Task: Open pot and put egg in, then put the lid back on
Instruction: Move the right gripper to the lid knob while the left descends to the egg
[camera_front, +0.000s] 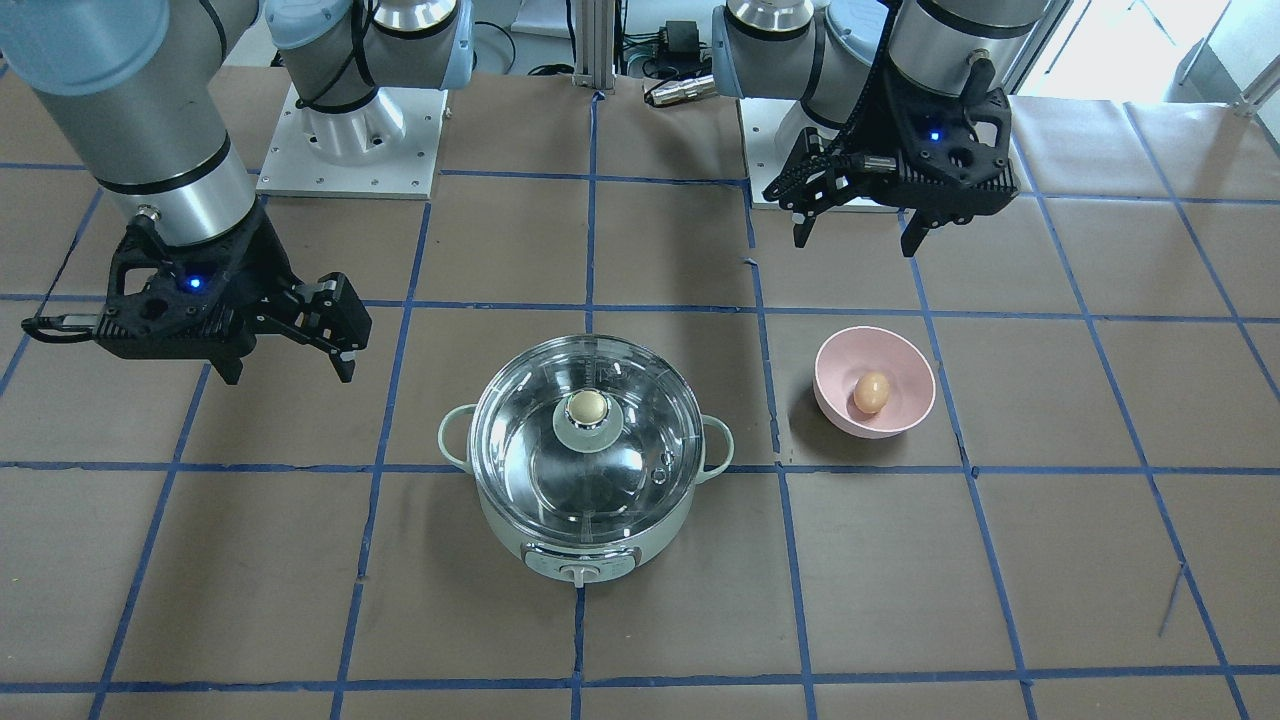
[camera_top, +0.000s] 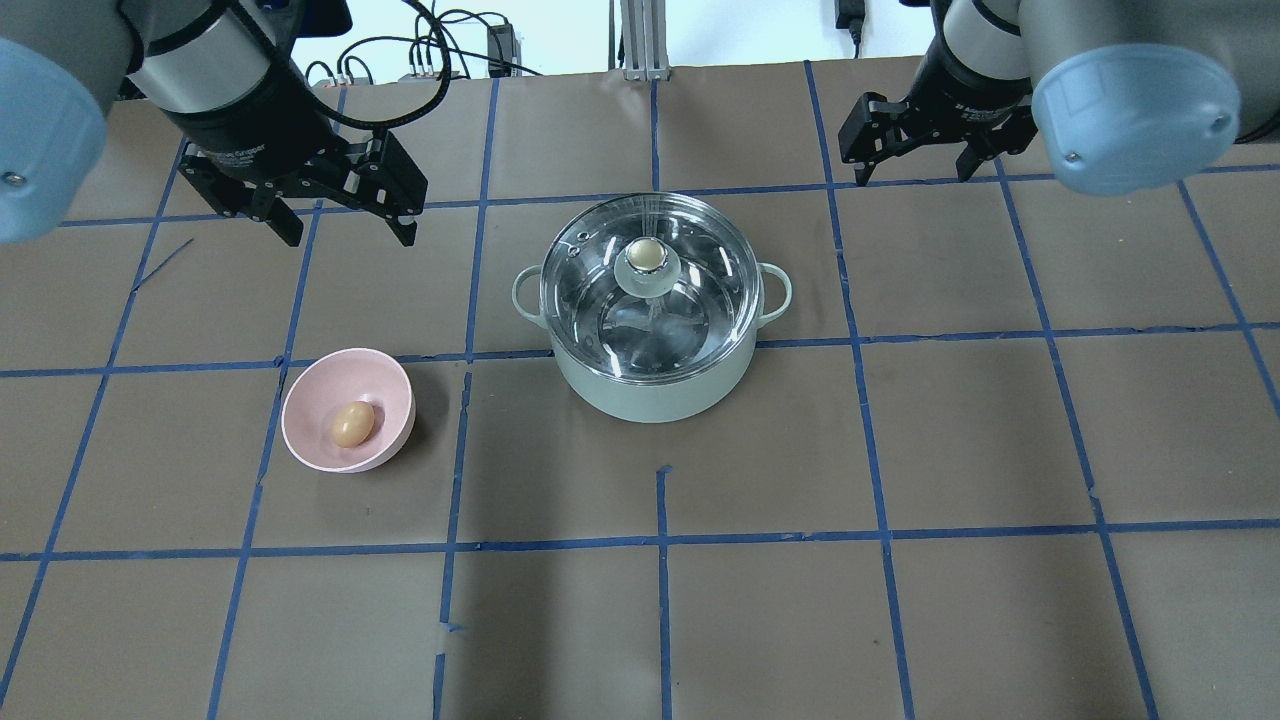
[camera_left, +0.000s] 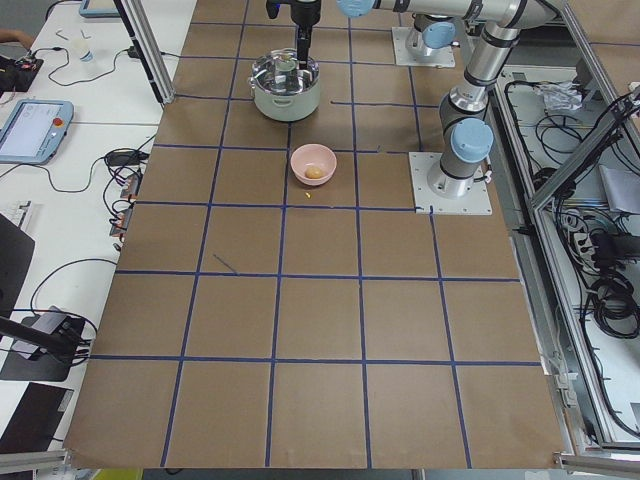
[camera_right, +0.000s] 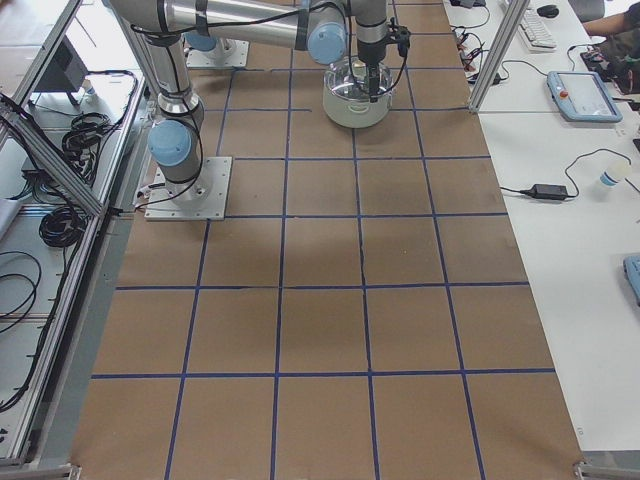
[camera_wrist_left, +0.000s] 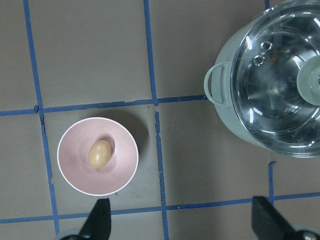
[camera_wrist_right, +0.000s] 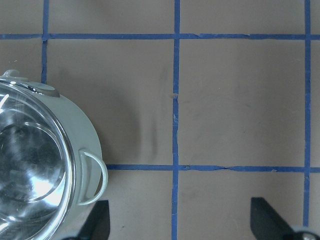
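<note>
The mint-green pot stands mid-table with the glass lid shut on it, its beige knob on top. The tan egg lies in a pink bowl beside the pot, on my left arm's side. My left gripper hangs open and empty above the table behind the bowl. In its wrist view the egg lies just ahead of the left gripper. My right gripper is open and empty, off the pot's other side. The right wrist view shows the pot's edge.
The table is brown paper with a blue tape grid. The arm base plates stand at the robot's side. Cables and devices lie on the side benches off the table.
</note>
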